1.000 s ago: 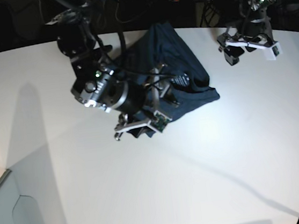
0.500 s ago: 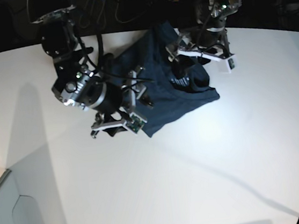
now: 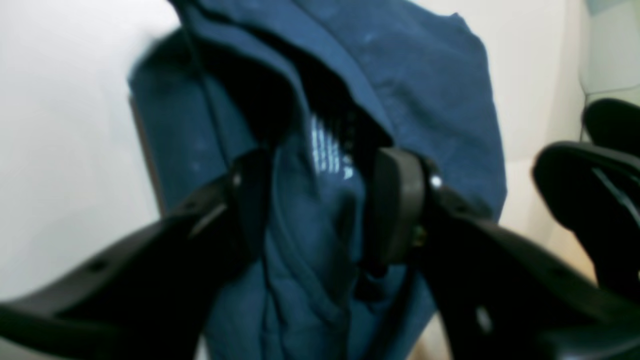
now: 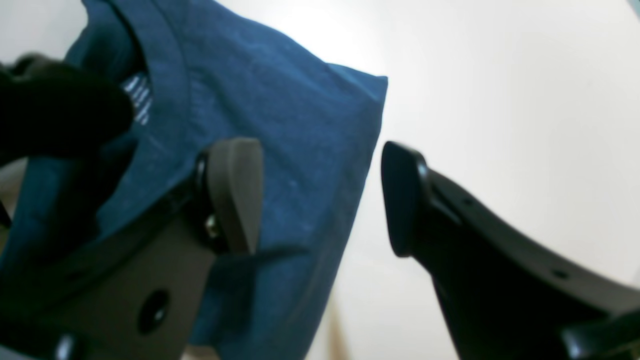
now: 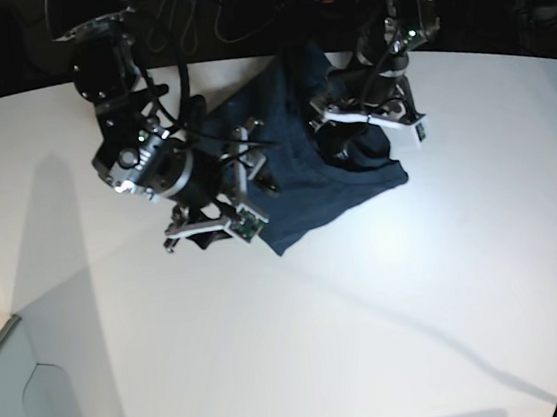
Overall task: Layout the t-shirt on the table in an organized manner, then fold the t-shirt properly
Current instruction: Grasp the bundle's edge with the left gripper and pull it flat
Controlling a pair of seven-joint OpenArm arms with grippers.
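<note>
1. The t-shirt is seen lying bunched in a heap on the white table, near its far edge, between the two arms. It has not been spread flat yet.

2. A wrong grab could be made by the left gripper. More than one layer of cloth sits between its fingers, close to the neck with the small white label. If all the layers are pinched at once, the shirt could be lifted as a lump and not be opened out.

3. The cloth could also be dragged toward the far edge of the table and slip off, because the heap lies so near that edge.

4. The left fingers are held partly apart, with a fold of the shirt standing up between them. The cloth looks touched by both pads, but whether it is squeezed tight cannot be told.

5. The right gripper is held wide apart. One finger is seen over the shirt near its edge and the other over bare table. Nothing is held by it.
</note>
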